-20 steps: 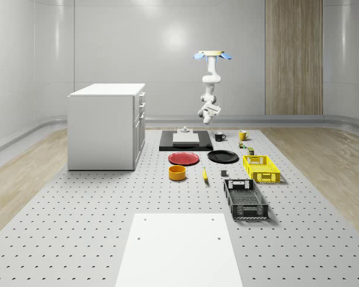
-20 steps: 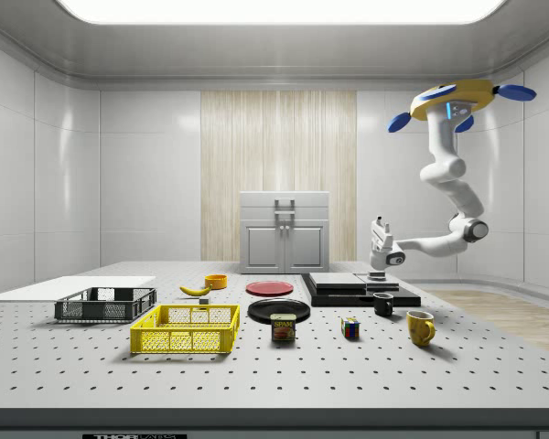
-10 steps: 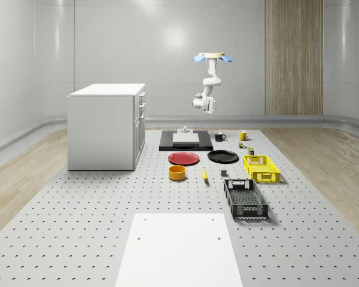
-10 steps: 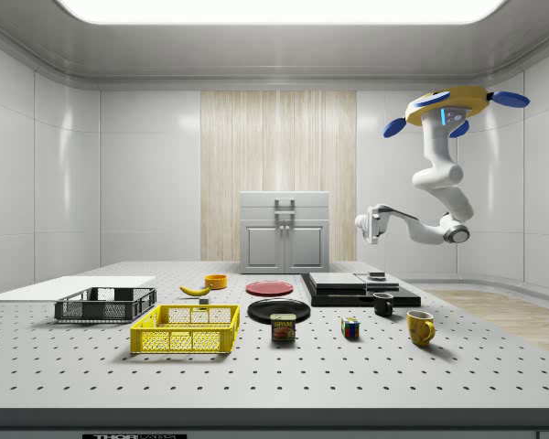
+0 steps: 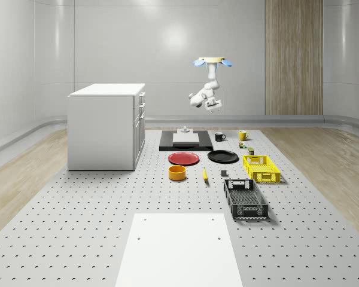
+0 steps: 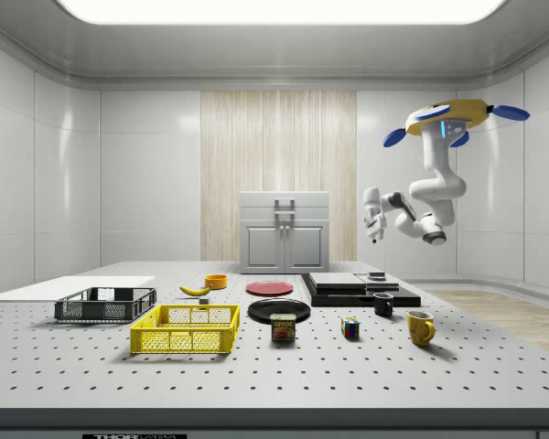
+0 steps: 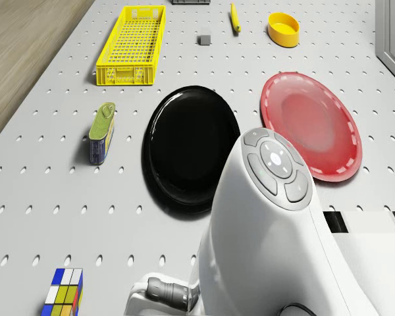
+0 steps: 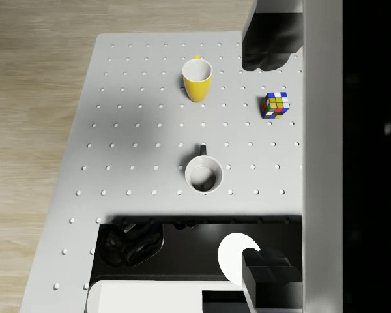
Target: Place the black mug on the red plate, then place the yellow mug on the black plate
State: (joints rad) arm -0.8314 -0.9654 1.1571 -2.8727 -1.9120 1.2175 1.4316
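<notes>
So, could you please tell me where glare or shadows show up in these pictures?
Side view: a bright ceiling light panel glows along the top. Drone view: the black plate carries a glossy sheen. Wrist view: the yellow mug and black mug stand on the table, which is crossed by soft grey shadows.

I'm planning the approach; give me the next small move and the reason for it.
Probably lower the gripper straight toward the black mug. The drone hovers high above the table's far end, the wrist view looks down on that mug standing upright and untouched, and the red plate is still bare.
</notes>
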